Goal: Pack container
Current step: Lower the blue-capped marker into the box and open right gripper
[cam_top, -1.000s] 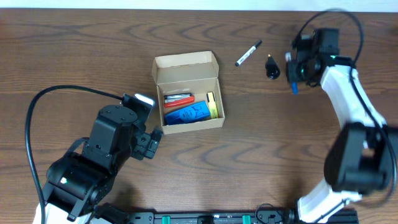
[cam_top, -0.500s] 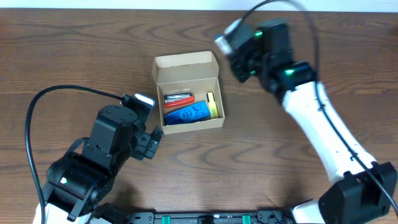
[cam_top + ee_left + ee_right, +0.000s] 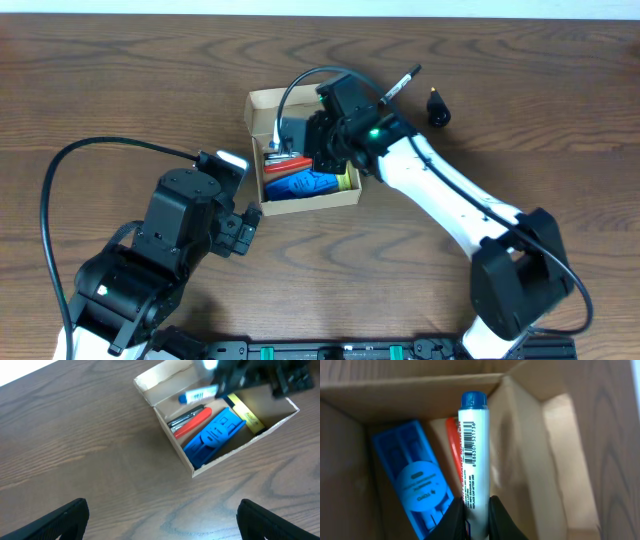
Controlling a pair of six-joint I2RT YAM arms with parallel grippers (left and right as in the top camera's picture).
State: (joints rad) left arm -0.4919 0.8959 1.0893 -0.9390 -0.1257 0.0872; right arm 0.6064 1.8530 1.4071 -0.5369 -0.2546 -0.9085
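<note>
The container (image 3: pixel 300 98) is a tan cardboard box with its flap lid open at the far side, left of the table's centre. It also shows in the left wrist view (image 3: pixel 172 440). Inside lie a blue case (image 3: pixel 300 184), a red tool (image 3: pixel 287 160) and a yellow item (image 3: pixel 343 172). My right gripper (image 3: pixel 476 505) is shut on a white marker with a blue cap (image 3: pixel 472 445) and holds it over the open box (image 3: pixel 530 435), above the red tool. In the overhead view the right gripper (image 3: pixel 322 138) is above the box. My left gripper (image 3: pixel 162 520) is open and empty, near the box's front left.
A black-and-white marker (image 3: pixel 400 85) lies on the wooden table to the right of the box. A small black cone-shaped object (image 3: pixel 438 108) stands further right. The right arm stretches diagonally from the bottom right to the box.
My right arm has swung from the far right of the table leftward to above the box, with the blue-capped marker in it. The left arm has not moved.
</note>
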